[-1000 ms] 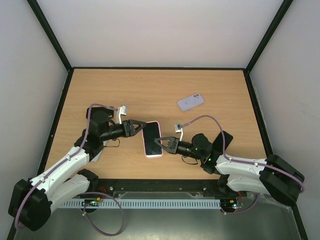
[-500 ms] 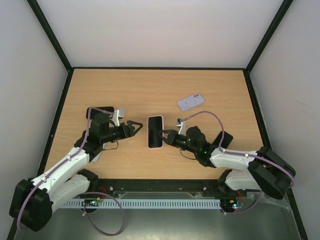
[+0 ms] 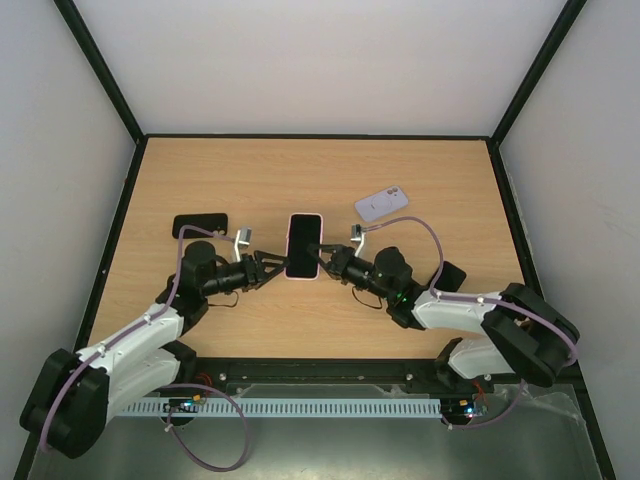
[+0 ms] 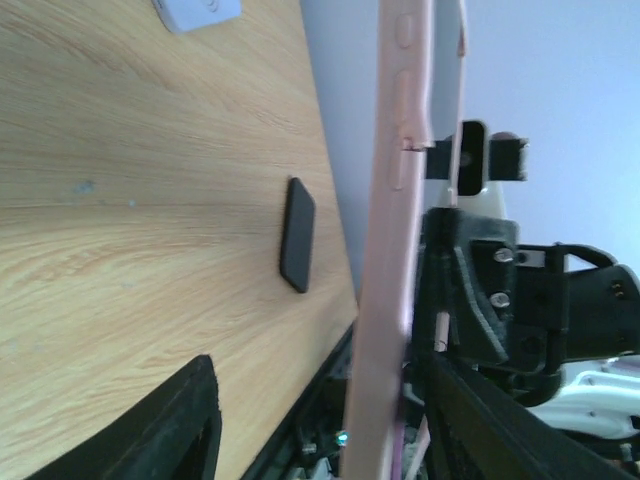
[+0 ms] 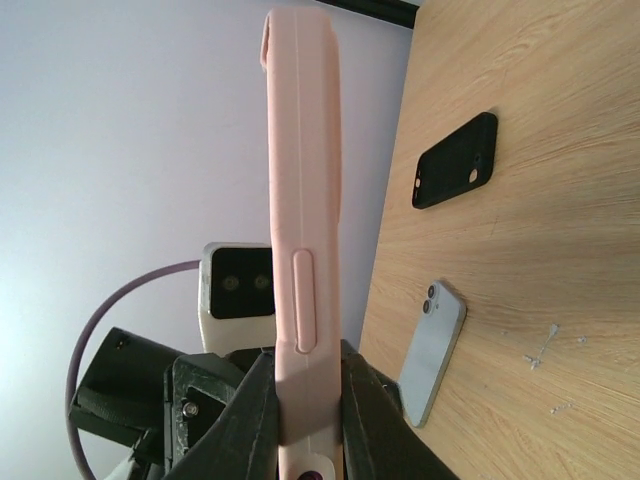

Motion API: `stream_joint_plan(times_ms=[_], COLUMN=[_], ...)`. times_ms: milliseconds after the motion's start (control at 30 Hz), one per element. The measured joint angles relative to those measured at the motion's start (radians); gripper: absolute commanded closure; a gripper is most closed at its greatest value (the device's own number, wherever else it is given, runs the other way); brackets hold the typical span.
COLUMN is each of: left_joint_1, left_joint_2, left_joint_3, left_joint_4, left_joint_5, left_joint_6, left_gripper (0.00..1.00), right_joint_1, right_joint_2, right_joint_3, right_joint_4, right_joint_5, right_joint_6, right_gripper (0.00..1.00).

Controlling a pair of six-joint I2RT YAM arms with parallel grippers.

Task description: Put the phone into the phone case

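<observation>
A pink phone case (image 3: pixel 303 247) with a dark screen face showing in it is held up off the table between both arms. My right gripper (image 3: pixel 325 262) is shut on its right long edge. In the right wrist view the case (image 5: pixel 303 170) stands edge-on between the pads of that gripper (image 5: pixel 305 385). My left gripper (image 3: pixel 272 263) is open at the case's lower left corner. In the left wrist view the case's edge (image 4: pixel 395 230) stands between the wide-apart fingers (image 4: pixel 175 430), with a gap on the left side.
A black case (image 3: pixel 200 225) lies at the left, also in the right wrist view (image 5: pixel 457 160). A pale phone (image 5: pixel 432 350) lies face down by the left arm. A lavender-white phone-shaped thing (image 3: pixel 381 204) lies far right. A black slab (image 3: pixel 450 275) lies beside the right arm.
The right gripper has carried the pink case away from the near edge and slightly left. The left gripper drew back, then closed in on the case's corner. The black case at left came further into view.
</observation>
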Motion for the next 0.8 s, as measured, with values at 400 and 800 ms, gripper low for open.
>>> stream_joint_plan(times_ms=[400, 800], left_joint_1=[-0.001, -0.020], left_joint_2=[0.037, 0.052], left_joint_3=[-0.004, 0.121], left_joint_4=[0.104, -0.179], left_joint_5=[0.030, -0.063], left_joint_6=[-0.068, 0.104], left_gripper=[0.97, 0.60], right_joint_1=[-0.020, -0.030], right_joint_2=[0.072, 0.095], right_joint_3=[0.000, 0.000], right_joint_4=[0.090, 0.069], right_joint_5=[0.011, 0.023], right_joint_6=[0.057, 0.029], right_gripper=[0.89, 0.89])
